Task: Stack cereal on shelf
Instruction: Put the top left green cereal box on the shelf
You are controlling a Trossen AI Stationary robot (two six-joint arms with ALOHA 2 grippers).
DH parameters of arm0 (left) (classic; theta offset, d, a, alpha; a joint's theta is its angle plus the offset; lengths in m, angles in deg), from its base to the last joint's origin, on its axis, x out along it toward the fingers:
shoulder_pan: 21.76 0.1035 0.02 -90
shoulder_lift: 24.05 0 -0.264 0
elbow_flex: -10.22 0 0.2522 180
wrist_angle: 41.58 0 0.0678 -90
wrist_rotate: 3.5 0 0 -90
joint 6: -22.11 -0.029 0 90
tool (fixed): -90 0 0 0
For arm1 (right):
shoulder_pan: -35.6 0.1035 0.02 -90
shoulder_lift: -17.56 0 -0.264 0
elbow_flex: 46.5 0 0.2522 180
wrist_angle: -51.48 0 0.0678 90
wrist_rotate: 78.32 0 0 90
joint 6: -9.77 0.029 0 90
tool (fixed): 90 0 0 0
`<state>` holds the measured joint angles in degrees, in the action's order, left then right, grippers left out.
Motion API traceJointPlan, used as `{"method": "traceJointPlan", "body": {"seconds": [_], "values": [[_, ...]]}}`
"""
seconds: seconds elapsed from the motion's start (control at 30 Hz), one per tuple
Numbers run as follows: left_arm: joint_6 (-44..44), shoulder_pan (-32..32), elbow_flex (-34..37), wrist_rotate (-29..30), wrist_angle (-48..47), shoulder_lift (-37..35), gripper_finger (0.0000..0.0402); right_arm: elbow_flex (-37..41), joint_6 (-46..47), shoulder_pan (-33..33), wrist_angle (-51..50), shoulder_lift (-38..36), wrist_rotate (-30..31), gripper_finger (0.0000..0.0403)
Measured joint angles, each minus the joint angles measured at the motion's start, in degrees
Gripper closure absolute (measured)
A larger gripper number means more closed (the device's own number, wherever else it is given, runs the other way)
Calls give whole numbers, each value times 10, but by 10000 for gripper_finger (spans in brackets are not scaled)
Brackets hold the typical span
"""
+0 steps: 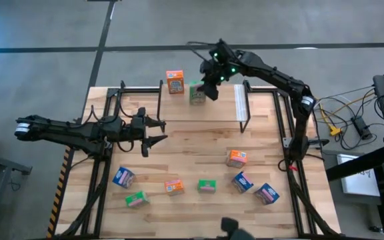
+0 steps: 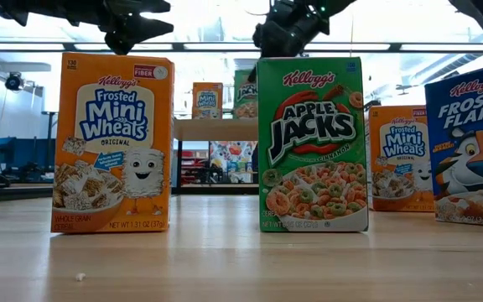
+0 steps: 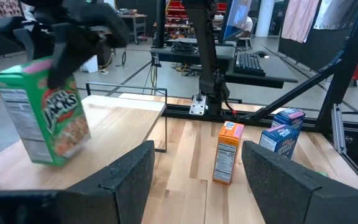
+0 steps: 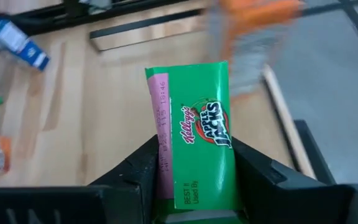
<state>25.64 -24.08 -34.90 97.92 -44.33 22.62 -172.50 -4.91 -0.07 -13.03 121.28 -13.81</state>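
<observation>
A green Apple Jacks cereal box [image 1: 197,94] is over the shelf [image 1: 179,110], tilted, with my right gripper [image 1: 209,87] shut on it from above. In the left wrist view the green box [image 3: 42,121] leans over the light plank top [image 3: 123,118]. An orange cereal box [image 1: 175,82] stands upright on the shelf just left of it. My left gripper [image 1: 160,130] hovers open over the table near the shelf's near edge, touching nothing; its fingers frame the left wrist view [image 3: 197,149]. My right gripper [image 4: 194,155] pinches the green box at its top end [image 4: 197,124], one finger on each broad face, coming from above and pointing down. The box hangs tilted below the fingers; whether its lower edge [image 3: 55,158] touches the shelf top, I cannot tell.
Several more cereal boxes lie or stand on the near half of the table: blue [image 1: 123,177], green [image 1: 136,198], orange [image 1: 173,187], green [image 1: 207,186], blue [image 1: 243,181], blue [image 1: 266,193], orange [image 1: 237,158]. Black frame rails [image 1: 292,133] run along the table's sides.
</observation>
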Motion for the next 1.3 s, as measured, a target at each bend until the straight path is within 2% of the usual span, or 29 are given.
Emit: {"method": "traceJointPlan", "body": {"seconds": [0.2, 0.57, 1.03, 1.3], "values": [[0, 0, 0, 0, 0, 0, 174, 1, 13, -36, 1, 0, 2, 255], [0, 0, 0, 0, 0, 0, 174, 35, -4, -35, 29, -3, -3, 250], [0, 0, 0, 0, 1, 0, 174, 38, -3, -29, 29, -4, 2, 143], [0, 0, 0, 0, 1, 0, 174, 38, 18, -21, 30, -13, 2, 127]]}}
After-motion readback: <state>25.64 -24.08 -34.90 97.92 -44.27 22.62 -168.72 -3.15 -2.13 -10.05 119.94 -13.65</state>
